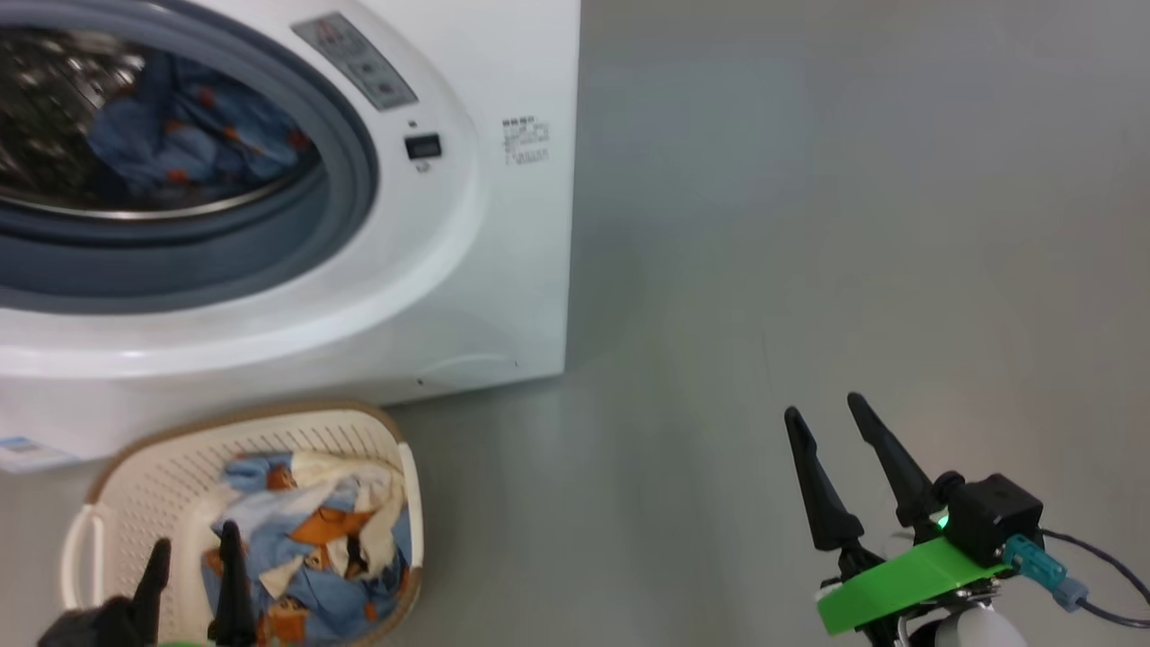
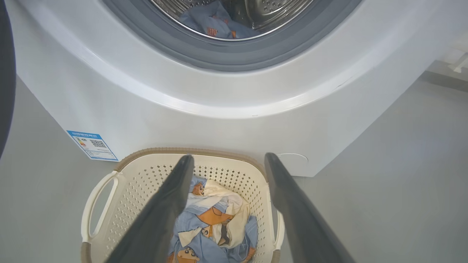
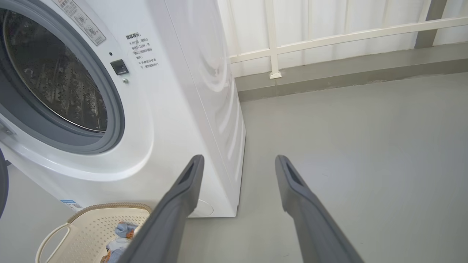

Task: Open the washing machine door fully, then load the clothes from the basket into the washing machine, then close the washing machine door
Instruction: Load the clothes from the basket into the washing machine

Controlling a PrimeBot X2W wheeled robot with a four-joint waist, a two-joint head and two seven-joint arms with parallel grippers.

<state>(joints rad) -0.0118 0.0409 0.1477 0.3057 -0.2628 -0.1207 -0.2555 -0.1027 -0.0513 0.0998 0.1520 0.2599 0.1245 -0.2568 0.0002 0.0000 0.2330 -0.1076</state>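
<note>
Left tool (image 1: pixel 195 537) hangs over the near end of the basket (image 1: pixel 171 467). Its two dark fingers stand apart with nothing between them, so it is let go and holds nothing. In the left wrist view the fingers reach out over the clothes (image 2: pixel 212 223) in the basket. The clothes are a soft blue heap with orange and brown cartoon figures and some white bits, and they lie toward the right side of the basket. The basket is cream with little holes and a brown rim. It sits on the grey floor (image 1: pixel 809 225) just in front of the washing machine (image 1: pixel 503 270), near the low corner with a small blue sticker (image 2: pixel 93 145). The washing machine is big and white, and its round hole is uncovered. Inside the shiny steel drum (image 1: pixel 54 81), behind the grey-blue rubber ring (image 1: pixel 350 180), lies some blue cloth (image 1: pixel 180 135) with orange spots. The right tool (image 1: pixel 823 406) is off to the right over bare floor, well apart from the basket and the machine. Its fingers are spread wide too, and it holds nothing. A bright green part (image 1: pixel 907 580) sits at its base. A dark curved edge (image 2: pixel 5 73) shows at the far left of the left wrist view, and I cannot tell what it is.
</note>
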